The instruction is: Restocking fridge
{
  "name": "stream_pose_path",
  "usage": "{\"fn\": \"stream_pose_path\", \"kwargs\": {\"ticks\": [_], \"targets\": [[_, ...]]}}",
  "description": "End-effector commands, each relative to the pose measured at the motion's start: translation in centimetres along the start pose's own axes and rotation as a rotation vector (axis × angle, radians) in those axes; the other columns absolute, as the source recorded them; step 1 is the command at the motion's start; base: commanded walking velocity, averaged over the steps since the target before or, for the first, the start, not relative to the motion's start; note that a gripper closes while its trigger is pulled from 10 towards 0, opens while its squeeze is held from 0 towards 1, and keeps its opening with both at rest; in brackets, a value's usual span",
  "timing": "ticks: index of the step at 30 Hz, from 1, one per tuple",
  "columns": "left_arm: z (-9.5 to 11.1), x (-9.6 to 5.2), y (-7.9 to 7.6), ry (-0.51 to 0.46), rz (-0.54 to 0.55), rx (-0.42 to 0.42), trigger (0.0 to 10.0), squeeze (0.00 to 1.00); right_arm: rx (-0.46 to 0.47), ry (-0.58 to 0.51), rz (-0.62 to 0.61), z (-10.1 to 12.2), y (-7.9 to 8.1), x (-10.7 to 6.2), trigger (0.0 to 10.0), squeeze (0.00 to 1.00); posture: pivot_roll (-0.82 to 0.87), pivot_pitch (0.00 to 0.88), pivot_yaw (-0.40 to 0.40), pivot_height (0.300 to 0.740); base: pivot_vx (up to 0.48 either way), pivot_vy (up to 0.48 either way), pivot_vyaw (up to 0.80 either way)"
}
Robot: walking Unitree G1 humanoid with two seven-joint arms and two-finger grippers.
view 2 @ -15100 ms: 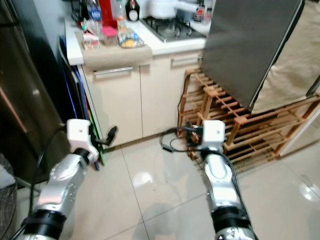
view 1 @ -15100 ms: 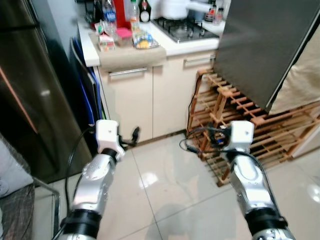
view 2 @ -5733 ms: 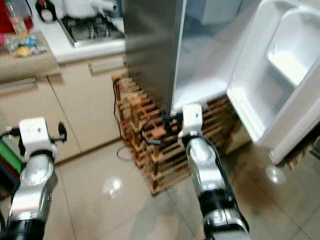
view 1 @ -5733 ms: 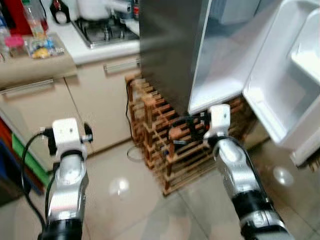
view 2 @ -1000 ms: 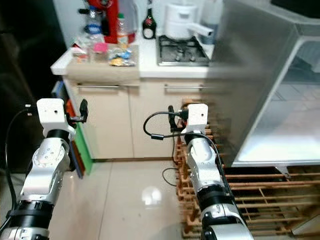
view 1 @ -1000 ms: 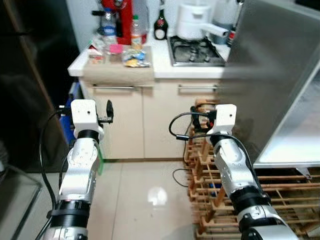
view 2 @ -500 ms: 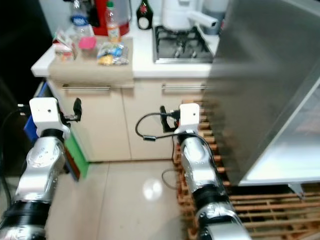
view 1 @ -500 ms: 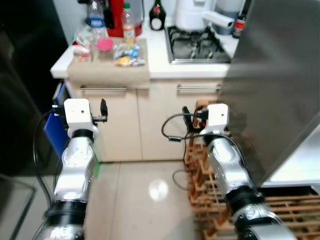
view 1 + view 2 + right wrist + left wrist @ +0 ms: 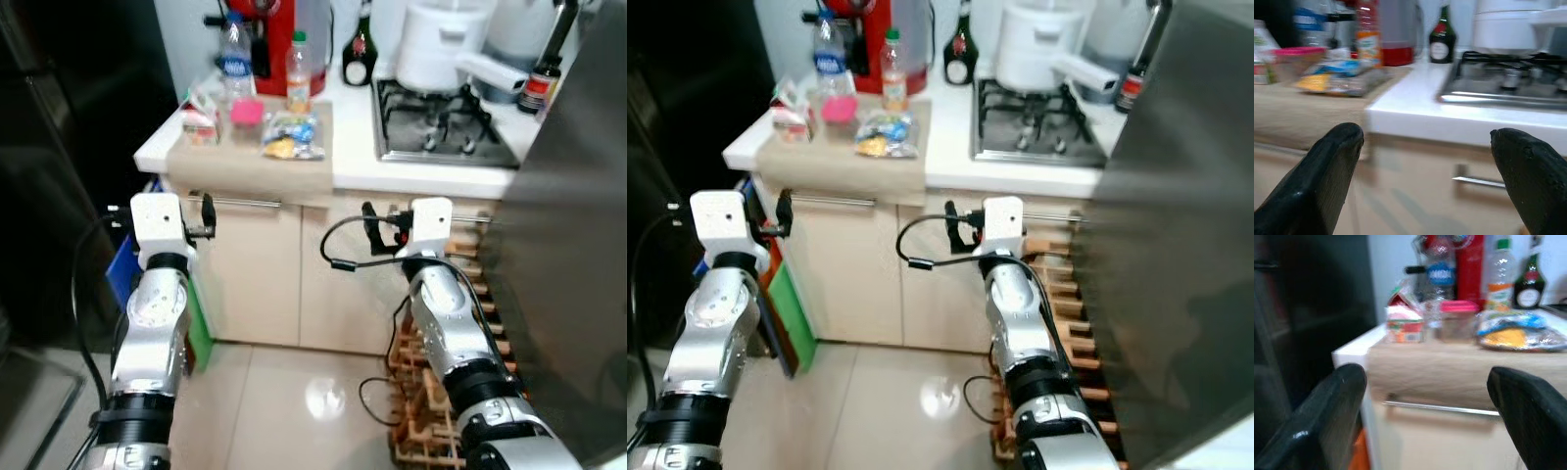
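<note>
I've closed on the counter (image 9: 245, 162) since half a second back, so its snack bag (image 9: 291, 136) and bottle (image 9: 298, 72) sit nearer, with left gripper (image 9: 1425, 416) and right gripper (image 9: 1430, 181) both spread and empty, ready to pick stock.

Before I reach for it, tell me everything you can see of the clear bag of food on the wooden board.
The bag is a clear, crinkled plastic packet lying flat on the pale wooden board at the counter's left end. Through it show yellow-orange contents and blue printing. It sits near the board's right edge, beside the white countertop. An orange-labelled bottle stands behind it, and a pink-lidded jar is to its left. Whether it is sealed or open is not clear. Neither gripper touches it.
</note>
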State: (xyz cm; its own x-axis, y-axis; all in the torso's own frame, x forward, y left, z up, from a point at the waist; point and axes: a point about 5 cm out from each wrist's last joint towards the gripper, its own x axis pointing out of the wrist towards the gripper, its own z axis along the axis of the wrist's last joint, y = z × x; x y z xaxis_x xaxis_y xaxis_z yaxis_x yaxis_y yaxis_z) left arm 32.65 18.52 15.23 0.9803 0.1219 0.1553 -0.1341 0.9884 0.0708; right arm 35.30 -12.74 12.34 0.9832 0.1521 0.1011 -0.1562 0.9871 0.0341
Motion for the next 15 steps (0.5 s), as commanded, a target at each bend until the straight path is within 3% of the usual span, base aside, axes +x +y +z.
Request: {"fn": "stream_pose_path", "kwargs": {"ticks": [1, 6, 11, 13, 15], "targets": [[0.8, 0.5, 0.6, -0.030, 0.010, 0.013, 10.0, 0.00, 0.016, -0.012, -0.012, 0.2, 0.0, 0.1, 10.0, 0.00, -0.02, 0.000, 0.011, 0.740, 0.439, 0.000, 0.00], [1.6, 0.8, 0.8, -0.058, 0.001, 0.030, 10.0, 0.00, 0.010, -0.038, -0.022, 0.7, -0.1, 0.2, 10.0, 0.00, -0.02, 0.000, 0.010, 0.740, 0.440, 0.000, 0.00], [2.4, 1.1, 0.8, -0.084, -0.014, 0.117, 10.0, 0.00, -0.018, -0.099, -0.043, 1.4, -0.2, 0.2, 10.0, 0.00, -0.02, 0.000, 0.009, 0.740, 0.447, 0.000, 0.00], [3.5, 1.6, 0.9, -0.107, -0.013, 0.116, 10.0, 0.00, -0.021, -0.129, -0.045, 2.0, -0.2, 0.3, 10.0, 0.00, -0.02, 0.000, 0.010, 0.740, 0.458, 0.000, 0.00], [5.4, 2.4, 1.1, -0.167, -0.028, 0.106, 10.0, 0.00, -0.018, -0.185, -0.058, 4.0, 0.0, 0.8, 10.0, 0.00, -0.02, 0.000, 0.009, 0.740, 0.458, 0.000, 0.00]]}}
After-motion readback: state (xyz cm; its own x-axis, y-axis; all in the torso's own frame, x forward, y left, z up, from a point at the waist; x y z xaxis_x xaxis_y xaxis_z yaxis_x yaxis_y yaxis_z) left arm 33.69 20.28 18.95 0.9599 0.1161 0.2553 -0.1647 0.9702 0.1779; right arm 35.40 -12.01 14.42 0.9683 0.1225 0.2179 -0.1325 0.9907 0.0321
